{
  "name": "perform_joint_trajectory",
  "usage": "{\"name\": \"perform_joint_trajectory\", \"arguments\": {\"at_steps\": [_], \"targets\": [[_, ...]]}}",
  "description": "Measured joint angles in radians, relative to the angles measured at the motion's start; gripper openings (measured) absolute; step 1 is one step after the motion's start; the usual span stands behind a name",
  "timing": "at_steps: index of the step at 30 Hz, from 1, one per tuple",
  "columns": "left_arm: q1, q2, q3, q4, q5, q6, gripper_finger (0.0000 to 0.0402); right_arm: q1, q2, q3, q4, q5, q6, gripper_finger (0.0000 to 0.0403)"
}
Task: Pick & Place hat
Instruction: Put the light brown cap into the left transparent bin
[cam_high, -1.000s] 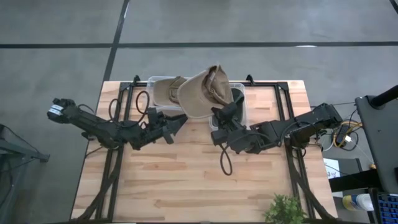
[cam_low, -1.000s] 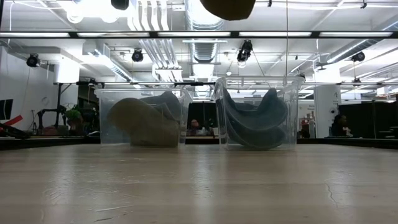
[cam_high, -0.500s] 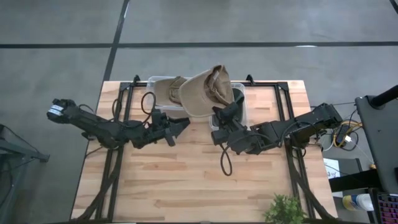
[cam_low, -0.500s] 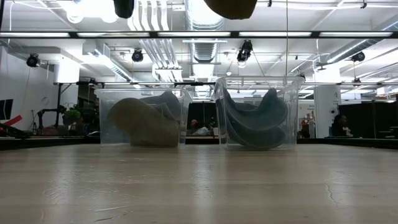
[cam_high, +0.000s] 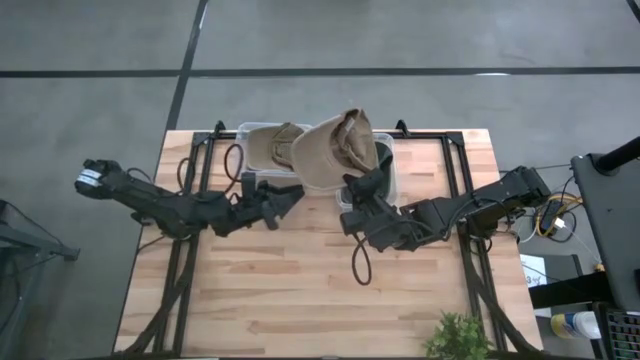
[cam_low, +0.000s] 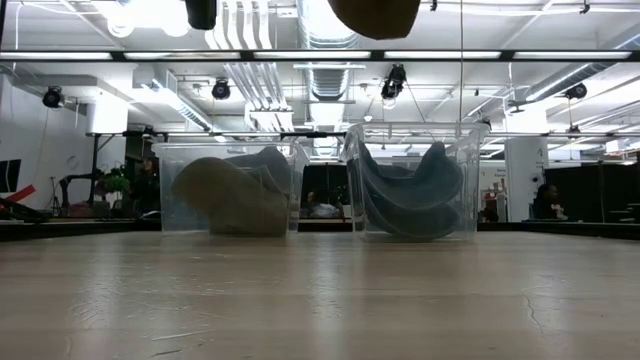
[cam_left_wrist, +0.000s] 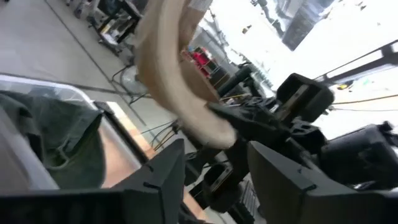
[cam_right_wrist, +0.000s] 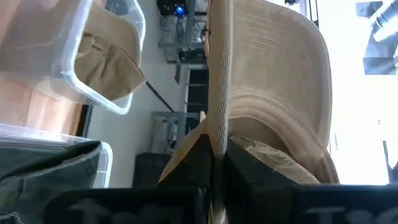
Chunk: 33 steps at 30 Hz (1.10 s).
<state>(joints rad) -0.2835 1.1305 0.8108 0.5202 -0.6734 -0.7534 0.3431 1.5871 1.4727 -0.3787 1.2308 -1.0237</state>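
Observation:
A tan hat (cam_high: 333, 150) is held high over the table's far middle, above two clear bins. Its underside shows at the top of the low view (cam_low: 375, 12). My right gripper (cam_high: 362, 182) is shut on it. My left gripper (cam_high: 292, 192) is open and empty just left of the hat, and its fingers (cam_left_wrist: 163, 177) frame the hat (cam_left_wrist: 171, 81) in the left wrist view. The left bin (cam_high: 244, 131) holds tan hats (cam_low: 225, 195). The right bin (cam_high: 391, 170) holds dark hats (cam_low: 410, 195). My right gripper pinches the hat's brim at its edge (cam_right_wrist: 217, 134) between its two fingers, the brim standing edge-on between them. The fingers come from the table's right side, slanting toward the far left. The hat is lifted clear, well above the bins, reaching out beyond the fingertips.
The two bins stand side by side at the table's far edge (cam_low: 320, 180). A potted plant (cam_high: 455, 337) sits at the near right corner. Bare wood (cam_high: 300, 290) fills the near half of the table.
My right gripper has kept the hat almost in place, still high above the bins. My left gripper has come a little toward the hat and slightly down, staying open.

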Motion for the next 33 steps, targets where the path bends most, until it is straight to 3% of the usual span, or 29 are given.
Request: {"name": "perform_joint_trajectory", "arguments": {"at_steps": [6,25,29,33], "targets": [[0.001,0.0,0.0,-0.024,-0.009,0.001,0.0202,0.0,0.001,-0.004,0.003,0.035,-0.004,0.0012],[0.052,-0.004,0.002,-0.015,-0.03,-0.001,0.02,0.039,0.002,-0.006,0.076,-0.03,-0.017,0.0012],[0.057,-0.004,0.002,-0.024,-0.025,-0.007,0.0149,0.035,0.003,-0.006,0.075,-0.042,-0.013,0.0012],[0.055,-0.004,0.002,-0.028,-0.019,-0.003,0.004,0.035,0.003,-0.007,0.072,-0.077,-0.001,0.0012]]}}
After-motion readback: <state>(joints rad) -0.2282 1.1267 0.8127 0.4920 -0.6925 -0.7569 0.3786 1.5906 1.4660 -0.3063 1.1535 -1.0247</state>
